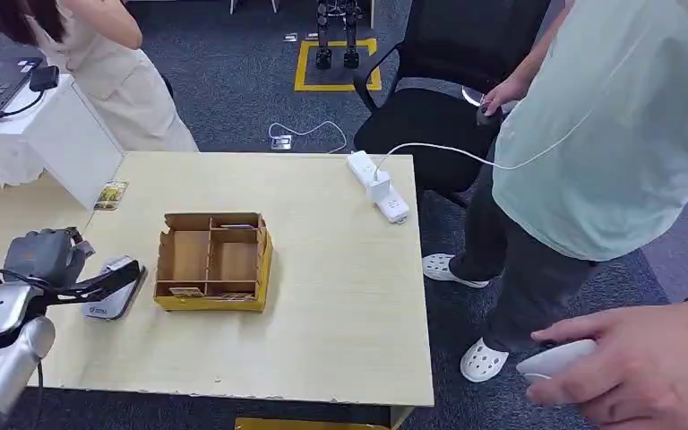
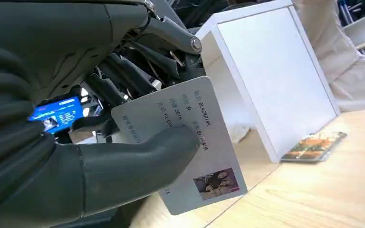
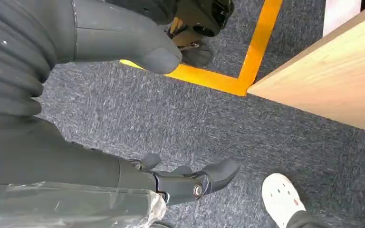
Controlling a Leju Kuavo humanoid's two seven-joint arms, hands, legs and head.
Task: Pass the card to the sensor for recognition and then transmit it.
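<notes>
My left hand [image 1: 47, 257] hangs over the left part of the table, and its dark fingers [image 1: 107, 279] reach out beside the small white and grey sensor [image 1: 109, 303]. In the left wrist view a white ID card [image 2: 204, 137], printed with text and a small photo, is pinched between the thumb [image 2: 138, 166] and the fingers. The card is tilted, its lower corner just above the wooden tabletop [image 2: 313, 194]. My right hand [image 3: 76, 118] hangs beside the table over grey carpet, fingers apart, holding nothing.
A compartmented cardboard box [image 1: 213, 262] sits right of the sensor. A white stand [image 1: 72, 134] has a small picture card [image 1: 111, 194] at its foot. A power strip [image 1: 378, 186] lies at the far right edge. People stand at right and upper left; one hand [image 1: 645, 358] holds a white device.
</notes>
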